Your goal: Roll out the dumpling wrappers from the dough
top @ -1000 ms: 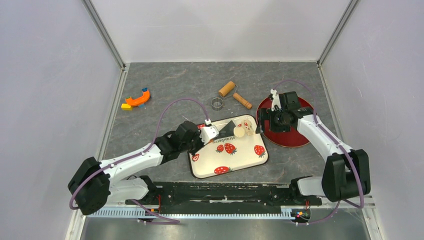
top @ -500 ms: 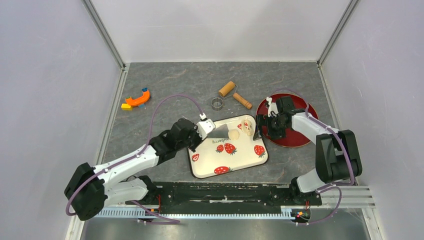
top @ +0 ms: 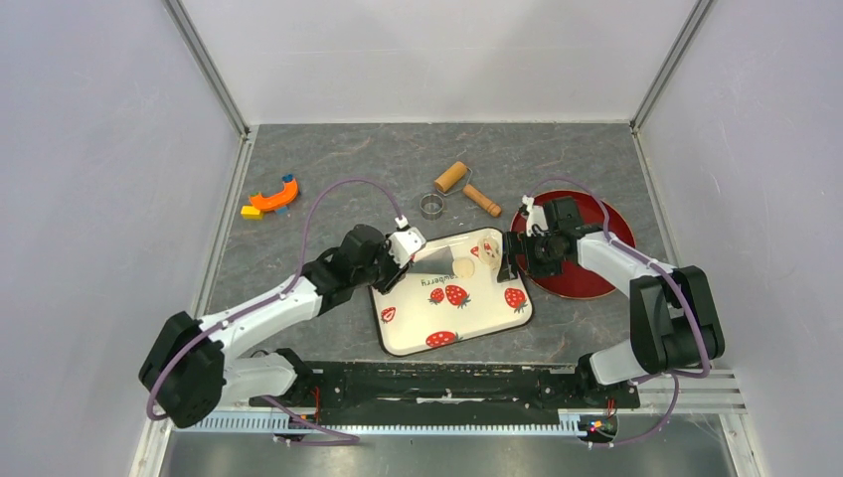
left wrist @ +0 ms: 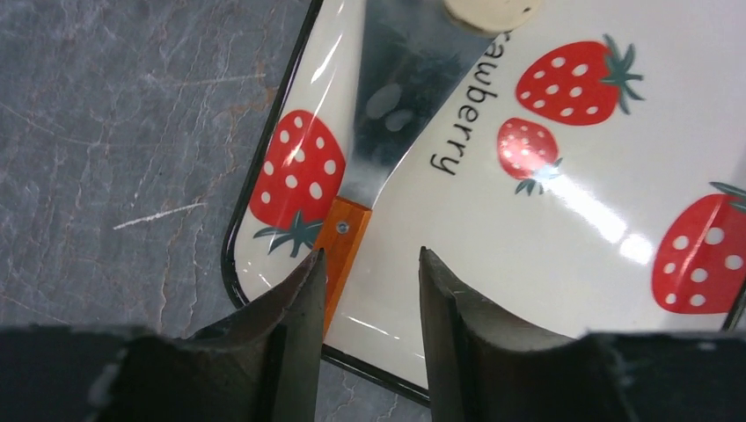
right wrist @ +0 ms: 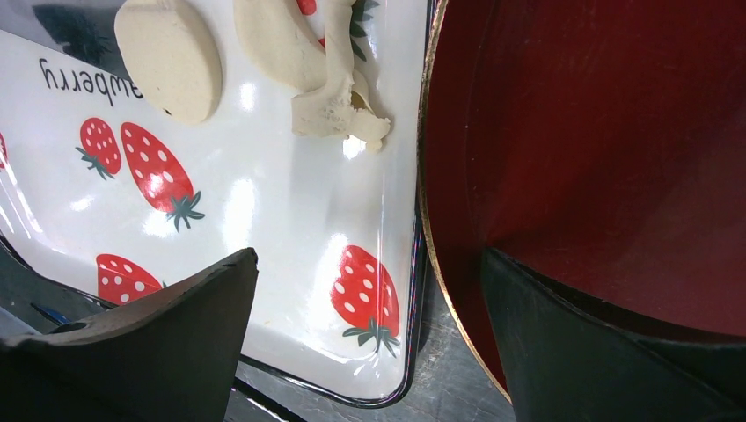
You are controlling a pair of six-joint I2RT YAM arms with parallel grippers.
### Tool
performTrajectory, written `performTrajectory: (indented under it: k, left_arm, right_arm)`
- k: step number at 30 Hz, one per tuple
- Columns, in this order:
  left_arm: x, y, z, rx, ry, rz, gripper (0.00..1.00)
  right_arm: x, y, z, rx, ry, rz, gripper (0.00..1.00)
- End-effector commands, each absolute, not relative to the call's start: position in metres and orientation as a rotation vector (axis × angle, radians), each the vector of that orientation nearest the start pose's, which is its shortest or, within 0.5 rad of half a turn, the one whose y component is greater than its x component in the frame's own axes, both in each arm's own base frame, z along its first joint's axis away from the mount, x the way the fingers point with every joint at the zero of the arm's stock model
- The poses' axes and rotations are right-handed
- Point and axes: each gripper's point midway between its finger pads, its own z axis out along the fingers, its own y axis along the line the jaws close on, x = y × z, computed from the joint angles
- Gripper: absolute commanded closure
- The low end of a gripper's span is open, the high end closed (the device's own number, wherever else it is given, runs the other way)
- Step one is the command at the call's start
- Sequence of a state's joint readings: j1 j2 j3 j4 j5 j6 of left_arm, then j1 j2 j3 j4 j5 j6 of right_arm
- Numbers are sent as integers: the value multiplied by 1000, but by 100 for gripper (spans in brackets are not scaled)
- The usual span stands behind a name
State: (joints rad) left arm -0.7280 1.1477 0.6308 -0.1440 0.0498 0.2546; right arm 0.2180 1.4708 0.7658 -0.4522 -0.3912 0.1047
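Grey desk [top: 328, 169], strawberry tray [top: 487, 320]: left fingers [left wrist: 295, 308] let go of the scraper [left wrist: 396, 88], right fingers [right wrist: 158, 334] spread wide to grab.

Round dumpling wrapper [right wrist: 167, 57] lies beside ragged dough [right wrist: 327, 88].

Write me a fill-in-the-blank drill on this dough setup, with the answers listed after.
The dough disc lies on the ___-print tray.
The left pincer has let go of a scraper with an ___ handle.
On the right pincer the jaws stand ___.
The plate beside the tray is ___.
Missing words: strawberry, orange, open, red.
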Motion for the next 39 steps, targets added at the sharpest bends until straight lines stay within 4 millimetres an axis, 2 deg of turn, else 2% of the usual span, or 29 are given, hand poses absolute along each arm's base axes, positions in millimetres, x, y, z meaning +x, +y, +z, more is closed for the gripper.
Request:
performTrajectory:
  k: [1, 6, 11, 16, 23, 31, 35, 39]
  left_arm:
    - [260, -214, 100, 1144, 1986, -342, 51]
    - [268, -205, 85, 1201, 2031, -439, 50]
    - [261, -204, 66, 1377, 2061, -525, 51]
    - [258, -206, 52, 1463, 2068, -565, 52]
    - [265, -195, 36, 1510, 2113, -467, 53]
    - [262, -183, 23, 1643, 2113, -317, 54]
    - [255, -184, 14, 1721, 2106, -257, 62]
    - [252, -187, 12, 1759, 2093, -222, 82]
  right_arm:
    - [229, 132, 23, -258, 2813, 672, 2]
    - [229, 131, 23, -257, 2818, 662, 2]
    - [227, 129, 21, -258, 2830, 652, 2]
    - [227, 128, 20, -257, 2834, 648, 2]
    - [227, 128, 19, -258, 2840, 643, 2]
    - [229, 128, 20, -269, 2842, 643, 2]
    - [230, 128, 20, -268, 2841, 645, 2]
    - [231, 129, 21, -267, 2836, 651, 2]
